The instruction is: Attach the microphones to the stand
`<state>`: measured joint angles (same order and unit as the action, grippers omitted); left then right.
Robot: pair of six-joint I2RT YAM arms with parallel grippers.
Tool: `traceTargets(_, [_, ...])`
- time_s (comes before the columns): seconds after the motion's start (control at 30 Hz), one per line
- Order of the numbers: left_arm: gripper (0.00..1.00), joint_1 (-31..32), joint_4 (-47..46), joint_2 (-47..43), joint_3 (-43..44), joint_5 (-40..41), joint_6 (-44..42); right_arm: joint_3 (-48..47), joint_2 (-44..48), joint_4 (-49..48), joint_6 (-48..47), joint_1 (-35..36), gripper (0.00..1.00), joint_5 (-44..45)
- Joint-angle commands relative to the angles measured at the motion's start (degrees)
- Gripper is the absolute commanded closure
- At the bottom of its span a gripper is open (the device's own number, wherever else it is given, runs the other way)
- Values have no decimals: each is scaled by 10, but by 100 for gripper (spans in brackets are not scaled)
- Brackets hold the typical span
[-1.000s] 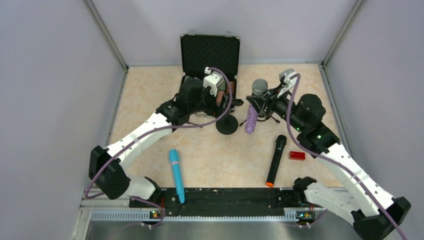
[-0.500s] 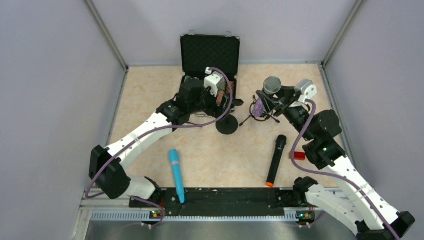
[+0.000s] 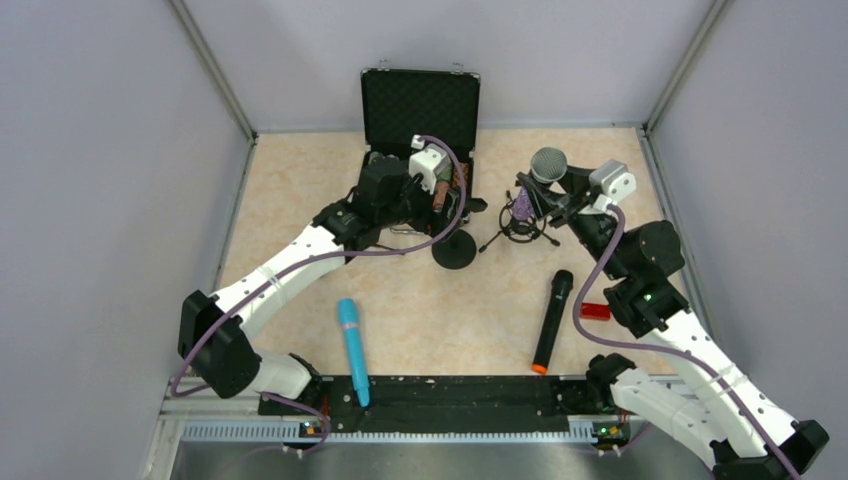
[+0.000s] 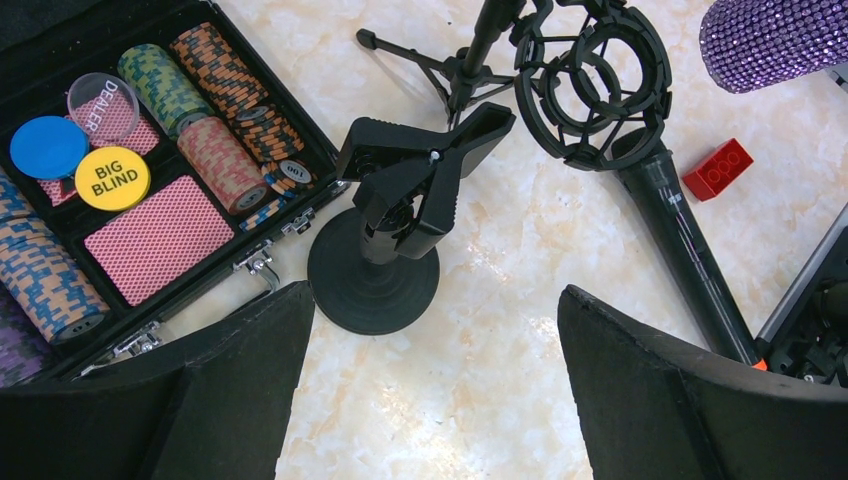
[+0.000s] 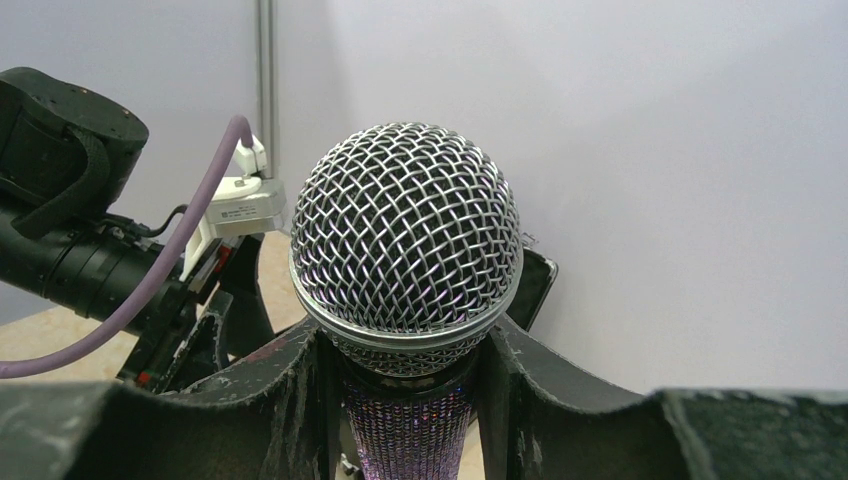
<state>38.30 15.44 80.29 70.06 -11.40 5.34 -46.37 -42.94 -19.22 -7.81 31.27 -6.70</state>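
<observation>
Across the marbled table point(image 3: 300, 200), the biggest change since a second ago is in the right arm point(image 3: 690, 340): its wrist has swung to the right and toward the near side, and its elbow has folded in closer to the side wall. The left arm point(image 3: 290, 260) has kept its pose, reaching toward the open black case point(image 3: 420, 105) of poker chips point(image 4: 215, 75) at the back. The left gripper point(image 4: 435, 293) hangs there with its fingers spread wide and nothing between them, above the clamp stand point(image 4: 372, 285), whose round base sits on the table just beside the case. To its right stands the tripod stand point(image 3: 520, 230) with its ring-shaped shock mount, unmoved. The right gripper point(image 5: 405, 380) is pinching the purple microphone point(image 5: 405, 235) on its glittery body just under the silver grille. A second ago this microphone slanted, its body pointing down toward the near left; now it stands nearly upright, grille on top, its lower end over the ring. The left wrist view shows that end beside the ring and not inside it. The black microphone point(image 3: 552, 322) lies flat on the table where it was, its orange end toward the arm bases. The turquoise microphone point(image 3: 351, 345) also lies where it was, on the near left, its lower end over the black base rail. The red block point(image 3: 594, 311) rests just right of the black microphone, now partly behind the right arm.
</observation>
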Motion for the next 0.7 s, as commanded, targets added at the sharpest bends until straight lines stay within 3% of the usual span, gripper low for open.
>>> traceTargets(0.0, [4,-1,-26,-2,0,-14,-2,-14,4,-51,-15,-4,100,9])
traceTargets(0.67, [4,-1,-22,2,-2,-6,-11,36,-22,-82,-26,-4,100,30])
